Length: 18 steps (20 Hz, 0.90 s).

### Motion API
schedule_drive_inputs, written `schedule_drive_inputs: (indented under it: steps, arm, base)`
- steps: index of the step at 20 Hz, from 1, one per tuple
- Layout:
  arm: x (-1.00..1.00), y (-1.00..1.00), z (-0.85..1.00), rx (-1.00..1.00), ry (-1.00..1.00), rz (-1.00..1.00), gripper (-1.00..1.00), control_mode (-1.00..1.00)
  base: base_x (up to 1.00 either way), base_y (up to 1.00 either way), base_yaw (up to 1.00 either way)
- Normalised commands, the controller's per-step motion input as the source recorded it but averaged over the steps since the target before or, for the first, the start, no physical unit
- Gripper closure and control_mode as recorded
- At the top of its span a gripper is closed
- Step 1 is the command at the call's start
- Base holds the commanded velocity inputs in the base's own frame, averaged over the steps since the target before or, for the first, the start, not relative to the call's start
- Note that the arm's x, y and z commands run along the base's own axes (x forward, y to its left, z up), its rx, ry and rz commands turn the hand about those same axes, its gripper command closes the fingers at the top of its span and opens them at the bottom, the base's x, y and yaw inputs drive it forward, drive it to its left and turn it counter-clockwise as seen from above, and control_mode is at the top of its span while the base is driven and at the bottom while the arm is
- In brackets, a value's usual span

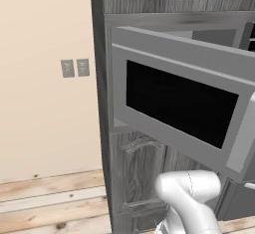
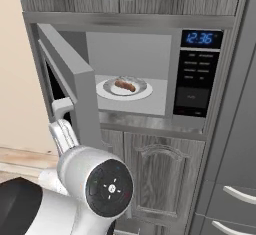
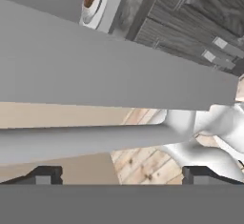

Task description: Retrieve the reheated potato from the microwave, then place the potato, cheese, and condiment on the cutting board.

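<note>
Clearly, the end effector (image 3: 121, 175) is seen spread wide in the hand view, its two dark fingertips (image 3: 43, 175) standing far apart at 7 and 5 o'clock, and nothing is held between them. Just beyond the tips, the pale bar handle (image 3: 86, 139) of the microwave door is seen running across the view, ahead of the jaws and not clamped; contact cannot be judged. Behind the handle, the grey edge of the open door (image 3: 109, 75) is crossed from 9 to 3 o'clock.

In the right base view, the microwave (image 2: 200, 69) is found built into grey wooden cabinetry, with its door (image 2: 70, 74) swung open toward 9 o'clock and the handle (image 2: 62, 111) at the door's free edge. Inside the lit cavity a white plate (image 2: 107, 93) is seen, and on it, in a small glass dish, the potato (image 2: 125, 85) is lying, shown as a reddish-tan oval lump. A blue clock display (image 2: 201, 38) is lit at 1 o'clock above a dark keypad panel.

In the left base view, the dark window of the door (image 1: 179, 101) is presented facing the camera, and two wall switch plates (image 1: 75, 67) are seen at 10 o'clock on a beige wall. A plank floor (image 1: 50, 203) is visible at 7 o'clock.
</note>
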Motion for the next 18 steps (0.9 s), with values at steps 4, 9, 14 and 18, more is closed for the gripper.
schedule_drive_inputs:
  steps: [4,9,14,18]
  arm:
    - [0.22,-0.41,-0.02,0.18,-0.05,0.05,-1.00,-1.00]
    - [0.34,-0.41,-0.02,0.19,-0.03,0.03,-1.00,-1.00]
    - [0.34,-0.38,-0.01,0.20,-0.01,0.04,-1.00,-1.00]
    - [0.55,-0.33,-0.15,0.15,0.00,0.06,-1.00,-1.00]
  base:
    - [0.00,0.00,0.00]
    - [0.00,0.00,0.00]
    - [0.00,0.00,0.00]
    - [0.00,0.00,0.00]
